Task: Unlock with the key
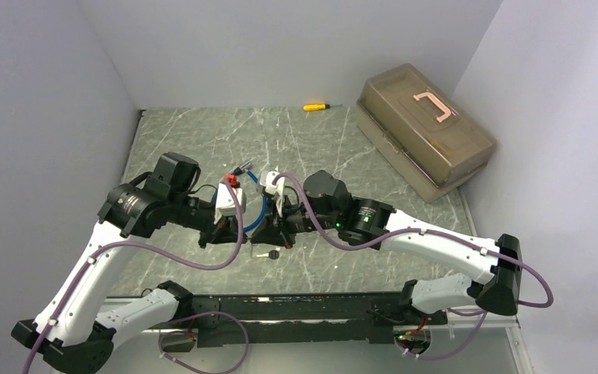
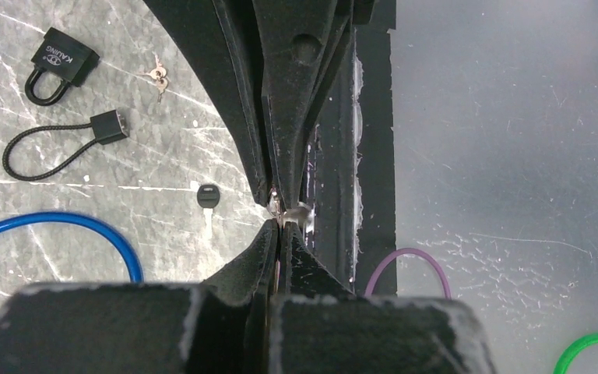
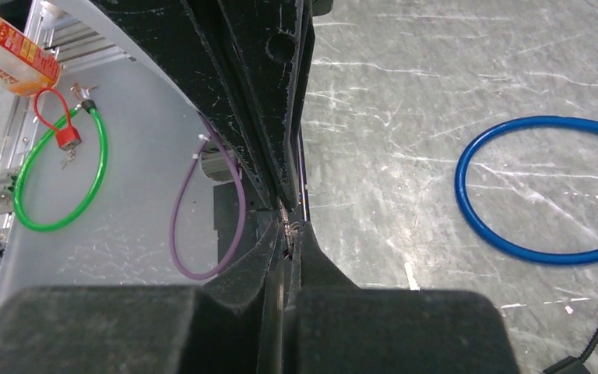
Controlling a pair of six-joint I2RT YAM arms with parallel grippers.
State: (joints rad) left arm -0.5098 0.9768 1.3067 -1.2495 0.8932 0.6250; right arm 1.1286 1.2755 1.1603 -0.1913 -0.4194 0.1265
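My left gripper [image 1: 244, 239] and right gripper [image 1: 288, 227] meet tip to tip high over the marble table [image 1: 342, 156]. In the left wrist view my left gripper [image 2: 282, 227] is shut on a small silver metal piece [image 2: 297, 212]; I cannot tell what it is. The right gripper [image 2: 280, 196] reaches in from the right and pinches the same spot. In the right wrist view the right gripper [image 3: 288, 234] is shut with that thin metal piece between its tips. A black-headed key [image 2: 209, 196] lies loose on the table below them, also the black-headed key [image 1: 269, 254]. The blue cable loop [image 3: 545, 195] lies nearby; its lock body is hidden.
A brown translucent toolbox [image 1: 424, 132] stands at the back right and a yellow screwdriver [image 1: 315, 106] by the back wall. A black padlock [image 2: 61, 61], a black cable lock [image 2: 109, 126] and small keys [image 2: 157, 74] lie on the table. A green cable [image 3: 54, 179] with a red padlock [image 3: 66, 139] lies off the table.
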